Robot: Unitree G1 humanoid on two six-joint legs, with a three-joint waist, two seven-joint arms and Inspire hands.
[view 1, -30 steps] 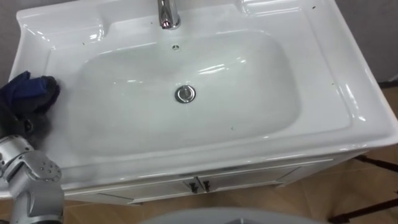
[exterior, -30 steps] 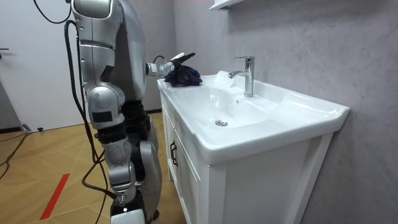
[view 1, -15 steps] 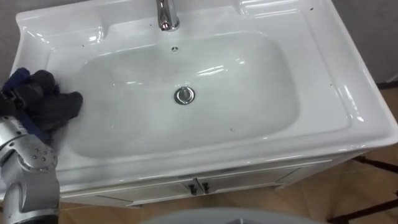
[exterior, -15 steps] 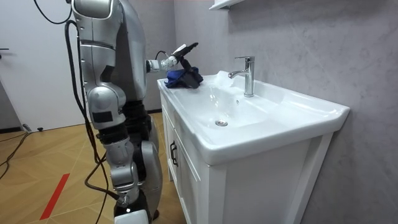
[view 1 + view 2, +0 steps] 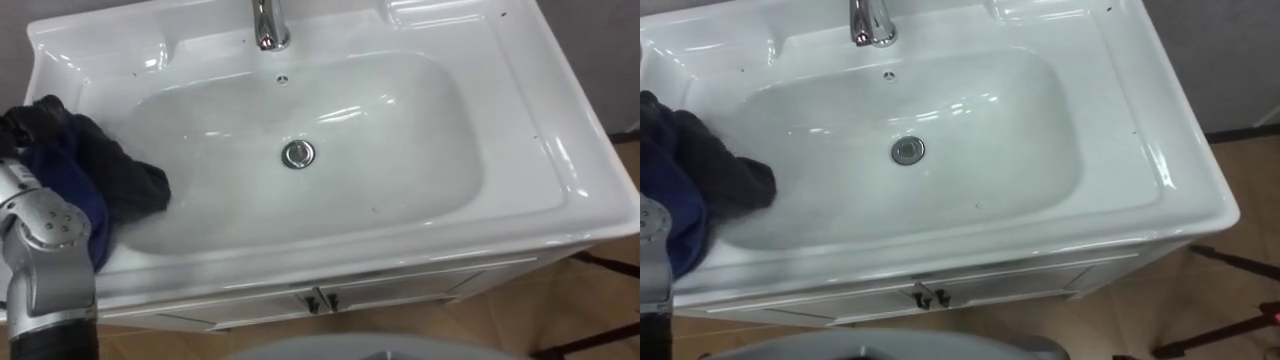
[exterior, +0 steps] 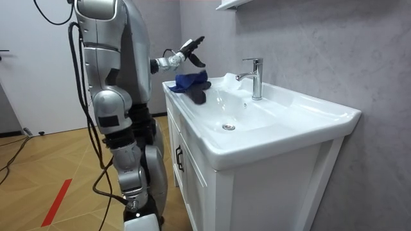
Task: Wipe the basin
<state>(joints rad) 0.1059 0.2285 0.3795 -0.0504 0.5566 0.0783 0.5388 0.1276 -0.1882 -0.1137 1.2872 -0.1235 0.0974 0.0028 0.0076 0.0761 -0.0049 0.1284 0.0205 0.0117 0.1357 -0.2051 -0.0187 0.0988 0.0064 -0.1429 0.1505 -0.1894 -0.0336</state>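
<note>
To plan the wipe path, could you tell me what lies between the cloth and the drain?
Nothing does: in the left eye view, the basin is bare between the cloth and the drain.

One white basin, single bowl. One chrome faucet at far edge. One round drain mid-bowl. One small overflow hole farther back. One dark blue cloth at left rim. One vanity cabinet below, with two door pulls side by side on near front. One red floor strip at room view's left.
</note>
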